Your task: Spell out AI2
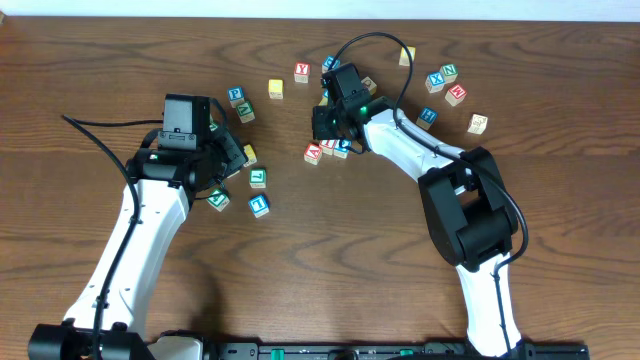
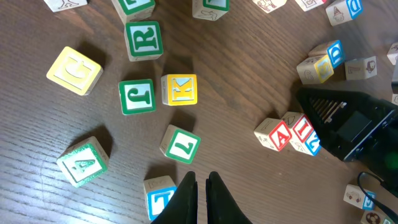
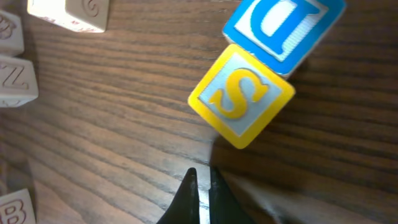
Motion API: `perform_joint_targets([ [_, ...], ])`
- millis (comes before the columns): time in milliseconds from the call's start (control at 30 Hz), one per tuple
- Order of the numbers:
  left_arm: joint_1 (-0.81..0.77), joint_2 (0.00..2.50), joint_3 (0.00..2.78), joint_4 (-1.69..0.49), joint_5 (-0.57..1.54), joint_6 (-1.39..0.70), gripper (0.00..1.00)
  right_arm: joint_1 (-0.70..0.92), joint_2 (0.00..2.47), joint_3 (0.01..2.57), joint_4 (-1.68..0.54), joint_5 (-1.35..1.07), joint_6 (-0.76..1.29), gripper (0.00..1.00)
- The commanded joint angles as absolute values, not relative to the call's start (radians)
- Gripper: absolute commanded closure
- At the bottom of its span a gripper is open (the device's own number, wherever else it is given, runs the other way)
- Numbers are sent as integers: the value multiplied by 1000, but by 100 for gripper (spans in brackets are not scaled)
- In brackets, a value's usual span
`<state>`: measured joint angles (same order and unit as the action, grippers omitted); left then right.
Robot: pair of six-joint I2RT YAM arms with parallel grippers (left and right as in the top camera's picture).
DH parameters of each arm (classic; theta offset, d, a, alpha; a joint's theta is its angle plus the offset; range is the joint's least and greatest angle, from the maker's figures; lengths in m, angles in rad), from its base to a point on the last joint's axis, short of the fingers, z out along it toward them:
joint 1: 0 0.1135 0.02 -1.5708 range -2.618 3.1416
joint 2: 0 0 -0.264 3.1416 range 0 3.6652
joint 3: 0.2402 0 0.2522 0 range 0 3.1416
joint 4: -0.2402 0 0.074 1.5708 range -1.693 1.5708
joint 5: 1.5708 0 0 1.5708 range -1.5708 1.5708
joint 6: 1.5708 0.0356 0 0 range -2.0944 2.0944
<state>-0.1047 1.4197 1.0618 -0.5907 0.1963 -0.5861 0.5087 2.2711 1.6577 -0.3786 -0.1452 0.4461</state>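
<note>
The red "A" cube (image 1: 313, 153), the red "I" cube (image 1: 328, 147) and the blue "2" cube (image 1: 343, 148) lie side by side in a row at mid-table. In the left wrist view the A cube (image 2: 273, 134) and I cube (image 2: 298, 127) show clearly. The 2 cube (image 2: 311, 144) is partly covered by my right gripper (image 2: 300, 94). My right gripper (image 1: 322, 110) hovers just behind the row, shut and holding nothing (image 3: 201, 173). My left gripper (image 1: 238, 158) stays to the left of the row, shut and empty (image 2: 201, 177).
A yellow S cube (image 3: 241, 93) and a blue D cube (image 3: 283, 25) sit right ahead of the right fingers. Green R (image 2: 144, 40), J (image 2: 137, 96), L (image 2: 180, 144), yellow K (image 2: 180, 90) and blue T (image 2: 160, 196) cubes surround the left gripper. More cubes (image 1: 447, 75) lie far right.
</note>
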Motion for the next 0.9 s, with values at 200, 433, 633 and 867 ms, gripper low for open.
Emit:
perform_joint_targets([
  [200, -94, 1423, 1058, -598, 111, -575, 93, 519, 2249, 1776, -457, -211, 317, 92],
  [433, -43, 1423, 1058, -606, 111, -620, 93, 564, 2250, 1779, -475, -224, 316, 92],
  [633, 17, 1423, 1058, -629, 84, -638, 93, 611, 2250, 1779, -537, -220, 277, 94],
  [867, 105, 1423, 1058, -642, 74, -641, 93, 625, 2250, 1779, -605, -220, 218, 94],
])
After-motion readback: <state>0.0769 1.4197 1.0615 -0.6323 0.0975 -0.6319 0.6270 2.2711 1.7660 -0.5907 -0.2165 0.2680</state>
